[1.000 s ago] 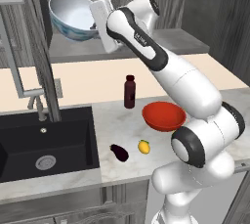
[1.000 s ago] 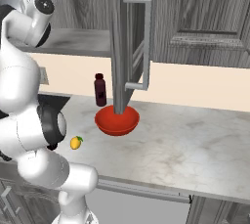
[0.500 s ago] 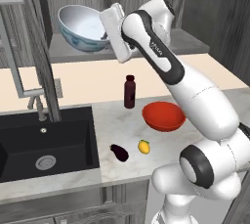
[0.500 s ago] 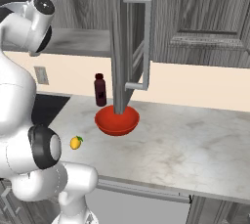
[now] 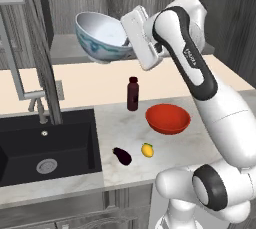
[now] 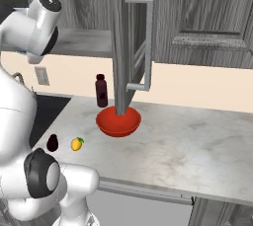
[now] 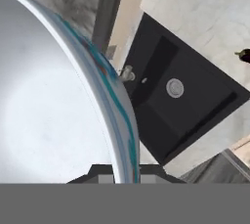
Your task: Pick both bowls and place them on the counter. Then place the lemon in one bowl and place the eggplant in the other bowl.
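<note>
My gripper (image 5: 128,44) is shut on the rim of the white floral bowl (image 5: 102,38), held tilted in the air over the sink's right edge and the bottle. In the hand view the bowl's pale inside (image 7: 49,120) spreads across the left, with its rim running down between the fingertips of my gripper (image 7: 124,178). The red bowl (image 5: 167,118) (image 6: 118,120) sits on the marbled counter (image 5: 165,165) (image 6: 188,151). In front of it lie the lemon (image 5: 147,150) (image 6: 76,144) and, to its left, the eggplant (image 5: 122,156) (image 6: 52,142).
A dark maroon bottle (image 5: 132,93) (image 6: 101,91) stands behind the red bowl. The black sink (image 5: 45,143) (image 7: 180,100) with its faucet (image 5: 42,73) lies left. An open cabinet door (image 6: 133,42) hangs over the red bowl. A grey shelf (image 5: 65,50) sits behind.
The arm has swung the floral bowl to the right and lower, away from the shelf. The red bowl, lemon and eggplant have stayed put.
</note>
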You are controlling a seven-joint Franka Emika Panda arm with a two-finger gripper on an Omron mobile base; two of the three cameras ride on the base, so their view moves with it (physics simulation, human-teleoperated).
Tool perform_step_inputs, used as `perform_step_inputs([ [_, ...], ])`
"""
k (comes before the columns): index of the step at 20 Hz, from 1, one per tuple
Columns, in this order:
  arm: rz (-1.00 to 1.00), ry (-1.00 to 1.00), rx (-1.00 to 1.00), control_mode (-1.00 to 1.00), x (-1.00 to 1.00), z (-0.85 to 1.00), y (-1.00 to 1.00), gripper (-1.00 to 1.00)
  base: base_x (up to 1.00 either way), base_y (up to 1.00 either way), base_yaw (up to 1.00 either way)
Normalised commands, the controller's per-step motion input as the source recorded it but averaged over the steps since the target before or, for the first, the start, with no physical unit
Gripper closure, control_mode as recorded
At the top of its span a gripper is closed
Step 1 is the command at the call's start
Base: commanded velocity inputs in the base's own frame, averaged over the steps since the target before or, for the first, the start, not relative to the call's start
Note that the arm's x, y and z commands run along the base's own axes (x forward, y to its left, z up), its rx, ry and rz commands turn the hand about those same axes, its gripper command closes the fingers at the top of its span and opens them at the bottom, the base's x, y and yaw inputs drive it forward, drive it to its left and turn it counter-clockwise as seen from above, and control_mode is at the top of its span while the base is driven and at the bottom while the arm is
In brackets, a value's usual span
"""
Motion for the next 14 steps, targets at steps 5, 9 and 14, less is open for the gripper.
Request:
perform_step_inputs([
  [5, 0.0, 0.01, -0.06, -1.0, -0.77, 0.01, -0.44, 1.0, 0.0, 0.0, 0.0],
  [9, 0.0, 0.0, -0.12, -1.0, -0.76, 0.01, -0.45, 1.0, 0.0, 0.0, 0.0],
  [14, 0.0, 0.07, -0.15, -1.0, -0.58, -0.01, -0.42, 1.0, 0.0, 0.0, 0.0],
])
